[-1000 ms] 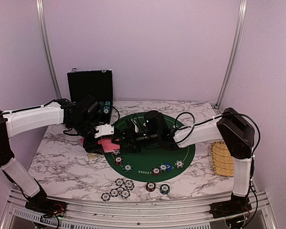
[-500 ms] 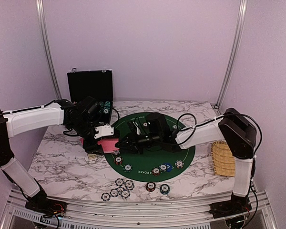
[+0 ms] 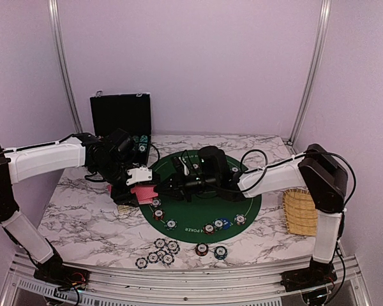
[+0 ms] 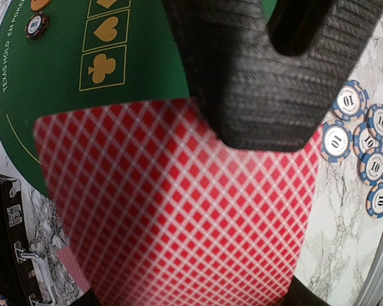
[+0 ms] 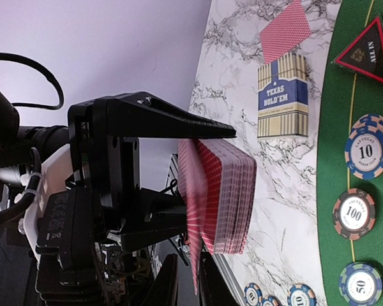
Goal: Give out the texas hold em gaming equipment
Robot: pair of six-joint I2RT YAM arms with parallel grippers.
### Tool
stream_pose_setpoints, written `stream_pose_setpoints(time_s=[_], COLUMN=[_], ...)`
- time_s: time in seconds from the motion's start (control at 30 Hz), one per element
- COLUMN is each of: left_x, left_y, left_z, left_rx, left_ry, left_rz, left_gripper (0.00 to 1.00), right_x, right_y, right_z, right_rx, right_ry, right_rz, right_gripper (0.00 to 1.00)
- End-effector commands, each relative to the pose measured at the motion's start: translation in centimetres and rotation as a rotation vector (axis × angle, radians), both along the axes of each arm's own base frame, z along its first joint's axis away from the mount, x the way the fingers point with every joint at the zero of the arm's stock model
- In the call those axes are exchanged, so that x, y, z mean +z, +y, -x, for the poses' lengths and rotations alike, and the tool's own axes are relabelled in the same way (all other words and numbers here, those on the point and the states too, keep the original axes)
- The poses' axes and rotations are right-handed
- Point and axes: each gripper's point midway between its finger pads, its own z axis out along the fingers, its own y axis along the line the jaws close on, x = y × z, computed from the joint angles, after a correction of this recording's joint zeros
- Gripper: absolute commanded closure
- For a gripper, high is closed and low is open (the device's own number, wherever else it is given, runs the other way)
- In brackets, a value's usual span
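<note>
Left fingers (image 4: 262, 83) clamp the card deck (image 4: 179, 223); right fingers (image 5: 168, 287) pinch its outermost card (image 5: 189, 210).
Both meet over the green mat's (image 3: 242, 204) left edge; chips (image 3: 159, 250) lie off its near edge.

A black case (image 3: 121, 116) stands at the far left corner of the marble table (image 3: 83, 217), its lid raised upright. A woven yellow tray (image 3: 300, 213) lies flat against the table's right edge. A round green mat (image 3: 191, 215) covers the middle, between case and tray.
</note>
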Motion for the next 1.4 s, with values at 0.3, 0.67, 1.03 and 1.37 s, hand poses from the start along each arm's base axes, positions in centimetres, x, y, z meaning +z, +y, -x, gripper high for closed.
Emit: stream_pose_setpoints(time_s=[0.3, 0.67, 1.03, 1.37], left_x=[-0.1, 0.0, -0.1, 0.1], left_y=[-0.1, 0.0, 0.6, 0.8], left_z=[-0.1, -0.1, -0.1, -0.2], left_rx=[0.006, 0.01, 0.021, 0.031], left_ry=[-0.002, -0.005, -0.009, -0.004], left_rz=[0.005, 0.006, -0.009, -0.004], left_gripper=[0.89, 0.9, 0.9, 0.9], right_x=[0.5, -0.1, -0.1, 0.0], right_y=[1.0, 1.1, -1.1, -1.9], right_z=[-0.1, -0.3, -0.9, -1.1], right_rx=[0.027, 0.014, -0.026, -0.025], right_ry=[-0.011, 0.009, 0.023, 0.017], right_rz=[-0.029, -0.027, -0.032, -0.037], right_gripper=[0.69, 0.87, 1.0, 0.75])
